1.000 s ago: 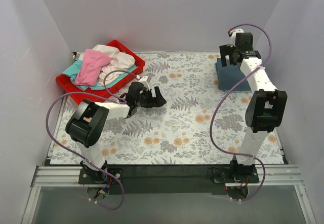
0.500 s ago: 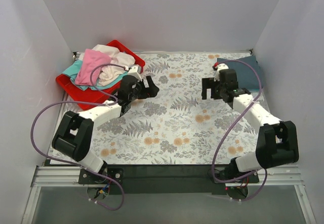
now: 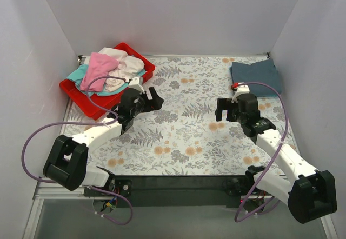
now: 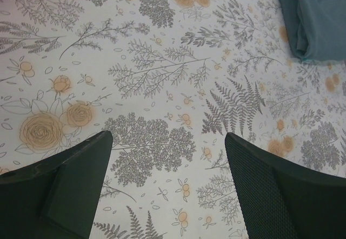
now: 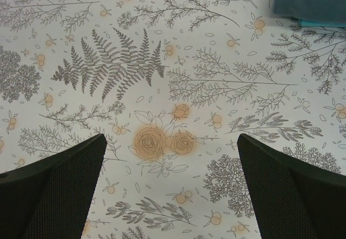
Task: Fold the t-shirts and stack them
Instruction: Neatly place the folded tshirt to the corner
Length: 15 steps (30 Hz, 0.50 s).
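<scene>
Top view: my R gripper (image 3: pixel 220 109) has pulled back from the far-right corner to mid-table, fingers apart, nothing in them. The grey shirt (image 3: pixel 257 77) lies in that corner as a flat, neat folded rectangle, so I judge that one's done and it's the base of the stack. My L gripper (image 3: pixel 153 99) has shifted toward the tray (image 3: pixel 86 103) and sits near its front edge, also spread and empty. In the tray the pink shirt (image 3: pixel 100 68), cream shirt (image 3: pixel 128 66) and teal shirt (image 3: pixel 80 78) lie crumpled in a heap, all unfolded. Prob. one of those is next.

L wrist: fingers (image 4: pixel 70 185) wide apart over bare cover (image 4: pixel 162 77). Grey shirt's rounded fold edge shows top right, well apart from me.

R wrist: fingers (image 5: pixel 59 190) apart too, only cover between. Grey shirt's corner shows top right w/ a paler strip under its near edge.
</scene>
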Each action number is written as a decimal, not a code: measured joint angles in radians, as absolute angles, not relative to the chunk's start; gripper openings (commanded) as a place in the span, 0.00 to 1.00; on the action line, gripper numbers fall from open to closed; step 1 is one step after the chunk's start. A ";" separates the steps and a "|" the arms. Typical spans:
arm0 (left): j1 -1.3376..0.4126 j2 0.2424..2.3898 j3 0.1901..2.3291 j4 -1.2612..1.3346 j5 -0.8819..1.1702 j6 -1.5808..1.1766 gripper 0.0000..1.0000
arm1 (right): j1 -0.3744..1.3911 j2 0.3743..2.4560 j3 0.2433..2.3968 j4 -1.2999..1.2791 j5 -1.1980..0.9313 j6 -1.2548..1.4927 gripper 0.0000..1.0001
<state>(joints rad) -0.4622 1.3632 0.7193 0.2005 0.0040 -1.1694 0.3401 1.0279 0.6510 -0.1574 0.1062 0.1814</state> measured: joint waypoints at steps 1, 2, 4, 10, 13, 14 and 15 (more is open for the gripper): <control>-0.462 1.362 0.713 0.200 0.002 -1.170 0.77 | 0.340 1.019 0.648 -0.154 0.108 0.181 0.98; -0.462 1.361 0.707 0.196 0.002 -1.171 0.77 | 0.340 1.013 0.645 -0.152 0.110 0.181 0.98; -0.462 1.358 0.691 0.193 0.002 -1.171 0.77 | 0.340 1.012 0.641 -0.152 0.112 0.181 0.98; -0.462 1.335 0.661 0.195 -0.005 -1.164 0.77 | 0.340 0.997 0.637 -0.155 0.138 0.181 0.98; -0.462 1.323 0.661 0.198 -0.012 -1.158 0.77 | 0.340 0.968 0.634 -0.154 0.144 0.184 0.98; -0.462 1.318 0.661 0.199 -0.014 -1.157 0.78 | 0.340 0.956 0.630 -0.154 0.144 0.185 0.98; -0.462 1.312 0.661 0.201 -0.017 -1.156 0.78 | 0.340 0.945 0.625 -0.154 0.146 0.185 0.98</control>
